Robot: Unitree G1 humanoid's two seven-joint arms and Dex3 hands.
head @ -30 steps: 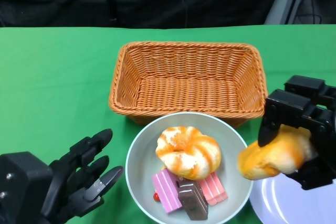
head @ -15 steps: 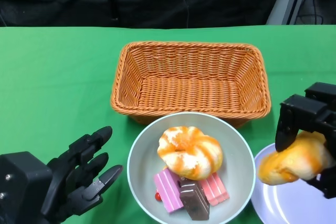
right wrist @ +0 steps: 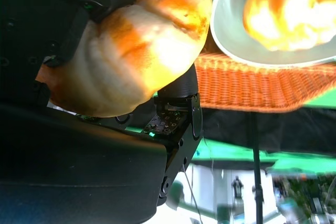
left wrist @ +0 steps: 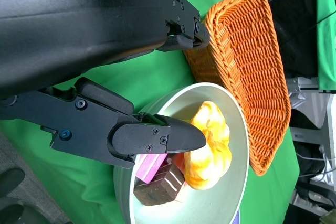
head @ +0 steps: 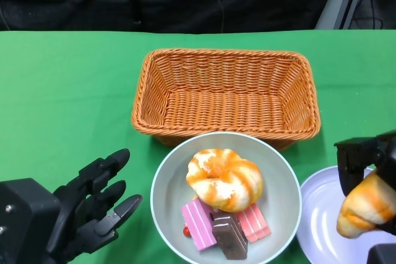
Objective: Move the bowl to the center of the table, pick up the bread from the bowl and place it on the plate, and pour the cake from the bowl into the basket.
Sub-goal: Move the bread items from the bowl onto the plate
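Two bread rolls: one [head: 366, 211] gripped in the right hand [head: 371, 183] above the plate [head: 322, 214] at the table's near right edge, one [head: 224, 179] in the bowl [head: 166, 180] with three cake slices [head: 226, 227]. One basket [head: 226, 94] sits behind. The left hand [head: 86, 211] hangs empty, fingers spread.

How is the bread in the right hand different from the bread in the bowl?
The held bread is long, curved and gripped by the right hand above the plate; the bowl bread is a round twisted ring lying in the bowl beside the cake pieces. Both are golden orange with pale patches.
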